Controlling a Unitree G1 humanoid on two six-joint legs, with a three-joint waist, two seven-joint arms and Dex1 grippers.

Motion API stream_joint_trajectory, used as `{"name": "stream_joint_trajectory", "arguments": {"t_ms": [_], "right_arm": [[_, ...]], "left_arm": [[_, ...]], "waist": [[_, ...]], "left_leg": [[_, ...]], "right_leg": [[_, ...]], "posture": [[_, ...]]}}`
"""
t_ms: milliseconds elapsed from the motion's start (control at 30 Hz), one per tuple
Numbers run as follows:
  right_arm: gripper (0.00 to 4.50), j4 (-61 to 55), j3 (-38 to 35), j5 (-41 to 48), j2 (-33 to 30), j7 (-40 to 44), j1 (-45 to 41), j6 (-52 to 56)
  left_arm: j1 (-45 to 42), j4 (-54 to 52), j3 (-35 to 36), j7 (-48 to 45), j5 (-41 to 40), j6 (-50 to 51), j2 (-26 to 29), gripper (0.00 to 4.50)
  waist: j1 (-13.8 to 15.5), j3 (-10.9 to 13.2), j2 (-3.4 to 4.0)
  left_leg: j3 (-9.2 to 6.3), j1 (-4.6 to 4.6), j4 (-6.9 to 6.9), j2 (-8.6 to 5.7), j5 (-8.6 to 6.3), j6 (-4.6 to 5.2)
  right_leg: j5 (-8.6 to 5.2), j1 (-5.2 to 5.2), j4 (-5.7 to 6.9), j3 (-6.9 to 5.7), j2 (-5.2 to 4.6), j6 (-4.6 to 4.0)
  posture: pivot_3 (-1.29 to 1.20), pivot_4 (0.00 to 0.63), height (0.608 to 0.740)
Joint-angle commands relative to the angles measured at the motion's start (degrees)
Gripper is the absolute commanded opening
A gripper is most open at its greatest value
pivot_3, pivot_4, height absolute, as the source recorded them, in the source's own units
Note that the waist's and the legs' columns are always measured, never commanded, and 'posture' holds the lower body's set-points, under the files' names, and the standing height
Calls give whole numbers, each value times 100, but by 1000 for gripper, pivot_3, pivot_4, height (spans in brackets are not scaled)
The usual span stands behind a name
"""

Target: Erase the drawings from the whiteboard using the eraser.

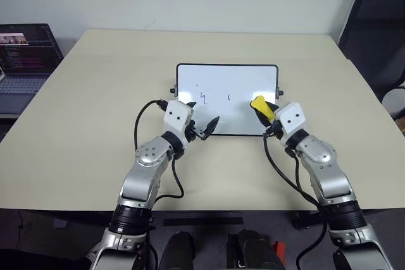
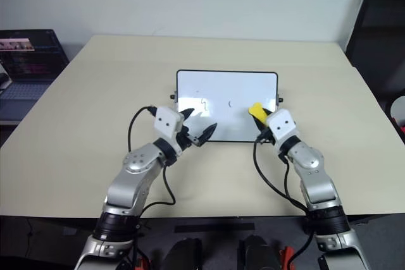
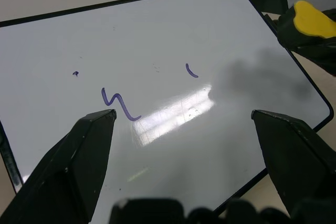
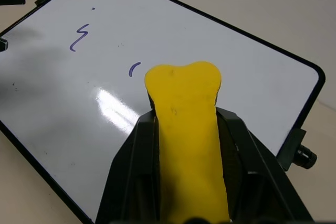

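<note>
The whiteboard (image 1: 234, 80) lies flat in the middle of the table, white with a thin black frame. On it are the drawings: a blue zigzag squiggle (image 3: 119, 104), a short curve (image 3: 191, 70) and a tiny dot (image 3: 75, 73). My right gripper (image 1: 266, 113) is shut on the yellow eraser (image 4: 186, 129), which sticks out forward beyond the fingers. It hovers over the board's right part, just right of the short curve (image 4: 134, 68). My left gripper (image 1: 202, 115) is open with nothing between its fingers, over the board's near left part, close to the squiggle.
The beige table (image 1: 95, 93) stretches wide around the board. An open laptop (image 1: 22, 61) stands off the table's left side. A black chair (image 1: 373, 30) stands at the far right. Small black knobs stick out from the board's sides.
</note>
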Motion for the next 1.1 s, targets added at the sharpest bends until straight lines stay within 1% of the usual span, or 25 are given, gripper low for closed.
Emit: {"name": "stream_joint_trajectory", "arguments": {"t_ms": [33,300,333,500,700,933,1100], "right_arm": [[1084,0,87,-51,87,7,-332,98],[1084,381,473,-429,550,-245,-1064,1020],[1084,411,520,-469,595,-252,-1135,1145],[1084,543,588,-590,745,-350,-1419,1433],[1084,832,593,-675,812,-435,-1705,1452],[1084,1530,598,-686,895,-501,-2229,1177],[1084,2073,688,-720,994,-504,-2392,906]], "left_arm": [[-8,-270,34,33,-41,-45,-1,4500],[113,-363,85,38,-44,-34,52,4500],[147,-400,94,37,-46,-22,66,4500],[250,-494,113,58,-47,12,112,4500],[341,-568,101,71,-59,30,131,4500],[407,-610,97,48,-63,39,172,4500],[398,-624,86,62,-52,60,178,4500]], "waist": [[0,0,0],[2,0,0],[3,0,0],[3,0,0],[2,0,0],[-2,0,1],[-5,0,1]], "left_leg": [[-1,0,0,0,0,0],[-1,0,0,6,0,0],[-2,0,0,7,0,0],[-1,0,1,8,0,0],[-1,0,0,8,0,0],[0,0,0,7,0,0],[-1,0,-1,8,0,0]], "right_leg": [[0,0,0,-1,0,0],[1,0,2,0,0,-2],[14,0,2,-1,-1,-25],[14,0,2,-2,-3,-25],[15,0,2,-2,-3,-25],[15,-1,3,-2,-3,-26],[15,-1,2,-2,-3,-27]], "posture": [[0,150,740],[0,150,740],[0,150,740],[0,150,740],[0,150,740],[0,150,740],[0,150,740]]}}
